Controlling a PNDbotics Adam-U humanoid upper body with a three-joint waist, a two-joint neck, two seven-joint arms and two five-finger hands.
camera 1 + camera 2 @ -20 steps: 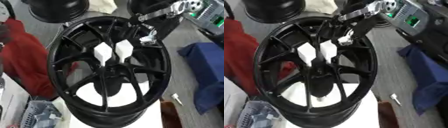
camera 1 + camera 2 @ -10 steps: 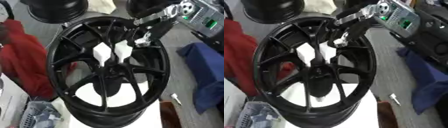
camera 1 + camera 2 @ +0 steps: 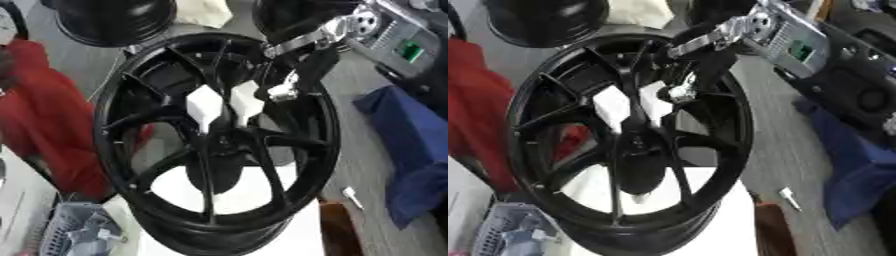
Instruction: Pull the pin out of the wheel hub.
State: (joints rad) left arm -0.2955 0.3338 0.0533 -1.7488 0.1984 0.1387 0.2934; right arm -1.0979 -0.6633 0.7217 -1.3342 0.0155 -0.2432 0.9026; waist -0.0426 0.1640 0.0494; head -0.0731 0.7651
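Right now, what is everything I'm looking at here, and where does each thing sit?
Glossy black spoked wheel rim: one, centre, tilted.
White cube-shaped pieces: two, between the spokes above the hub.
Second black rim: one, top left.
Red cloth: one, left of the wheel.
Blue cloth: one, right.
Grey basket: one, bottom left.
Small white object: one, on the floor, lower right.
Right hand: black and silver, at the rim's upper right, fingers unclear.
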